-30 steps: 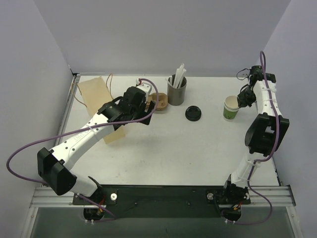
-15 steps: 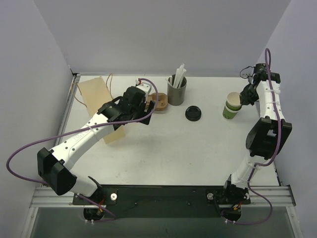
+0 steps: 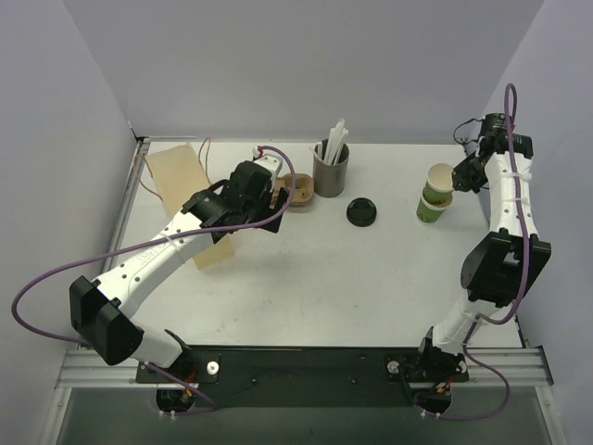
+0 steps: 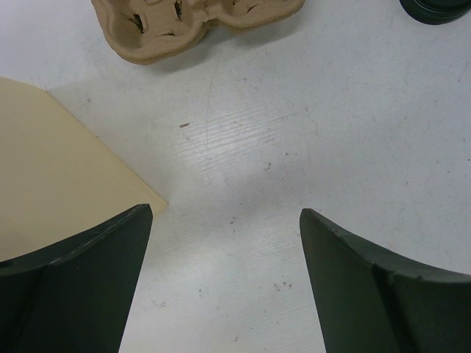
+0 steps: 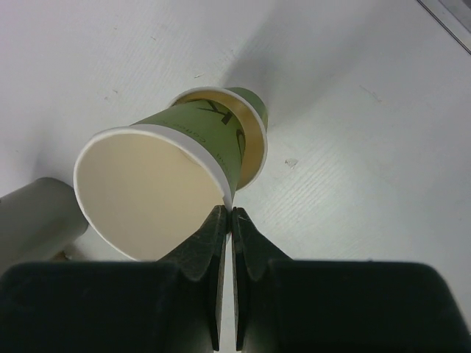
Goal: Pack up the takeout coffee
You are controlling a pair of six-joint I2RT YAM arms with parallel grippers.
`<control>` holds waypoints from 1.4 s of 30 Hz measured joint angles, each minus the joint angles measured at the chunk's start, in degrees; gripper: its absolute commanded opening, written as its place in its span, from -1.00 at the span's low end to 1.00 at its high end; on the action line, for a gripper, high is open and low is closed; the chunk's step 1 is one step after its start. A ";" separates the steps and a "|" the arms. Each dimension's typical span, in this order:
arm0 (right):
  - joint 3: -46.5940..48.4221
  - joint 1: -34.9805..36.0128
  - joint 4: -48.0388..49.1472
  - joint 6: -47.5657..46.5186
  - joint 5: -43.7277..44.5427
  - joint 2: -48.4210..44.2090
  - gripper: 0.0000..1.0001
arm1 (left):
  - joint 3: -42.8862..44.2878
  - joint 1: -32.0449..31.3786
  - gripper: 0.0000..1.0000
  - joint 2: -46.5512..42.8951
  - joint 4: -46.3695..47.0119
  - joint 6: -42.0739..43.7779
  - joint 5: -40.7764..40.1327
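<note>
Right tool [image 5: 227, 214] is clamped shut on the rim of a green paper cup [image 5: 158, 187], its two fingertips pressed together with only the thin cup wall between them. That cup is tilted, its mouth turned up toward the wrist camera. It has a white rolled rim, a plain cream inside and dark printed marks on the green wall.

Just beyond its base stands a second green cup [image 5: 252, 140], upright on the bench [image 3: 371, 278] and showing the same cream lining. Whether the two cups touch I cannot tell. That makes two green cups.

One round black lid [image 3: 361, 211] lies flat on the bench, well off to the right tool's left, between the two arms.

Left tool [image 4: 224, 215] hangs over bare bench with its fingers spread wide and nothing between them. One brown moulded cup carrier [image 4: 195, 22] lies ahead of it, and one tan paper bag [image 4: 59, 169] lies by its left finger. One grey cup [image 3: 331, 171] stands just beyond the carrier, holding white straws [image 3: 334, 139] too bunched to count.
</note>
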 measured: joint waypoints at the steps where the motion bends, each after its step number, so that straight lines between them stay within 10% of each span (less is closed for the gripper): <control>1: 0.02 0.00 0.02 0.13 0.00 -0.44 -1.00 | 0.00 0.00 0.85 0.00 0.00 -0.02 0.00; 17: -0.96 1.68 0.52 2.10 -2.49 -13.99 -1.00 | 2.38 0.37 0.84 -0.04 -0.39 -1.46 -0.07; 29: -21.84 27.98 1.55 6.62 -0.79 -28.52 -1.00 | 1.95 1.03 0.83 -4.44 -1.33 -4.63 -0.61; 42: -32.39 45.16 11.13 11.37 2.23 -23.04 -1.00 | -1.97 1.05 0.83 -6.45 -2.12 -6.05 -0.61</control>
